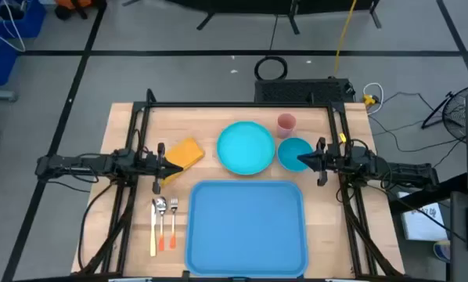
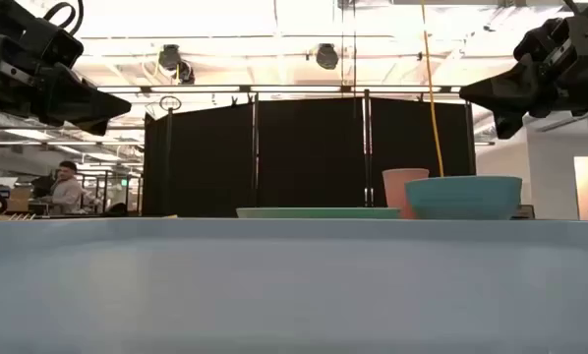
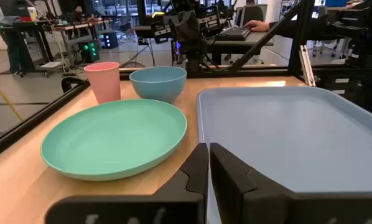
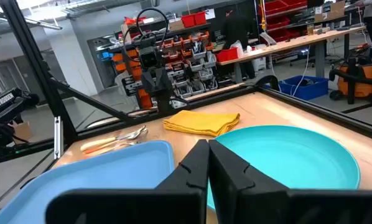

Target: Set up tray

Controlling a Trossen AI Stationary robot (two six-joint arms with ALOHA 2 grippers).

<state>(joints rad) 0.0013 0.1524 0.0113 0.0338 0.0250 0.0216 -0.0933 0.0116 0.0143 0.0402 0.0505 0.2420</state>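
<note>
Wood tabletop (image 1: pixel 218 196) is being occupied mostly by the tray (image 1: pixel 247 225), which is lying flat at the near middle of the table, nothing being carried on it. Just beyond the tray, the round turquoise plate (image 1: pixel 246 146) is being flanked on the right by the blue bowl (image 1: pixel 293 151), with the pink cup (image 1: pixel 286 123) standing just behind the bowl. Left of the plate, the folded yellow cloth (image 1: pixel 184 153) is lying flat, and near the tray's left edge the cutlery (image 1: pixel 163 223) is laid out side by side: a spoon, a fork and a pale-handled piece.

Left gripper (image 1: pixel 179 165) is being held above the table beside the yellow cloth, its fingers (image 3: pixel 195 171) pressed together with nothing grasped between them. Right gripper (image 1: pixel 300 159) is being held over the blue bowl, aimed toward the plate, its fingers (image 4: pixel 198 163) likewise clenched on nothing. Neither gripper is touching the tray. A seated person (image 2: pixel 66 187) is being seen far off in the room behind.
</note>
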